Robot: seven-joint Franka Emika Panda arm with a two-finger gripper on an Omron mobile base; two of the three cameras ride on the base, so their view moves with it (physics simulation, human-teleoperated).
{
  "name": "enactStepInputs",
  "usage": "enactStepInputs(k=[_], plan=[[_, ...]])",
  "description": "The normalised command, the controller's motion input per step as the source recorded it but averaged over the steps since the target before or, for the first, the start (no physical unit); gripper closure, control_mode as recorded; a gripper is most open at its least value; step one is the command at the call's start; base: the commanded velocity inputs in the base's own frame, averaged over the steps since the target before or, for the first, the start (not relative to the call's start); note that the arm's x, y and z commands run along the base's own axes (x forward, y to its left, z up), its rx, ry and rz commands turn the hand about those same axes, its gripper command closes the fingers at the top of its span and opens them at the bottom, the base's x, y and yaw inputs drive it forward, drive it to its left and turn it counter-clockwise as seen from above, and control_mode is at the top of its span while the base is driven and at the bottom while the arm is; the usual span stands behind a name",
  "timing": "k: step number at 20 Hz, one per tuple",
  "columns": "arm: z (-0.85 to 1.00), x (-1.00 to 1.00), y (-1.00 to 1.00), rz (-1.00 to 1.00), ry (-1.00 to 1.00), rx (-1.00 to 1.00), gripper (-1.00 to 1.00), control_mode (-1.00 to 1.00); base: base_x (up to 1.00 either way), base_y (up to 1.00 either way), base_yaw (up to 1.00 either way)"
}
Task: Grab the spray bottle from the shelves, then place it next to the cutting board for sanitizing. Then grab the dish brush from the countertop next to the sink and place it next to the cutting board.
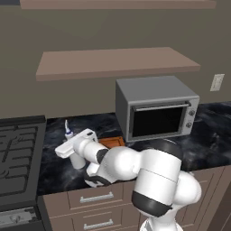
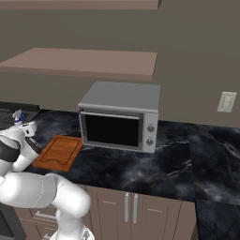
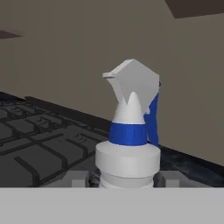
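Arm's folded way down low and reaching fwd-left across the front of the table [image 1: 58, 173], elbow bulging out over the drawers, wrist roughly level w/ the black marble top. The end effector [image 1: 72, 149] sits at the left end of the cutting board [image 2: 58, 152], close to the stove [image 1: 18, 149].

Spray bottle [image 3: 129, 131] is upright between the fingers [image 3: 168, 178]; in the hand view one pad shows on each side of its body, right up against it, so it looks clamped on the bottle. Blue collar and white trigger poke up above the hand. In the left base view the bottle's [image 1: 74, 155] base looks down at the table surface just left of the board, tbh can't tell if it's actually touching.

Microwave [image 1: 155, 108] sits to the right of the board, shelves [image 1: 115, 62] on the wall above it.
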Motion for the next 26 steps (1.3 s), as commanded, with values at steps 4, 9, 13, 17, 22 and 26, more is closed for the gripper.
enactStepInputs(k=[4,9,13,17,22,26], plan=[[-0.35,0.00,0.00,0.05,-0.01,0.06,1.00,-1.00,0.00,0.00,0.00],[-0.41,0.00,0.00,0.05,0.00,0.06,1.00,-1.00,0.00,0.00,0.00],[-0.36,0.00,-0.04,0.07,0.00,0.07,-1.00,-1.00,0.00,0.00,0.00],[-0.23,-0.03,-0.41,0.04,0.00,0.12,-1.00,-1.00,0.00,0.00,0.00],[-0.21,-0.26,-0.73,0.00,0.00,0.15,-1.00,-1.00,0.00,0.00,0.00],[-0.16,-0.26,-0.67,0.00,0.00,0.18,-1.00,-1.00,0.00,0.00,0.00]])
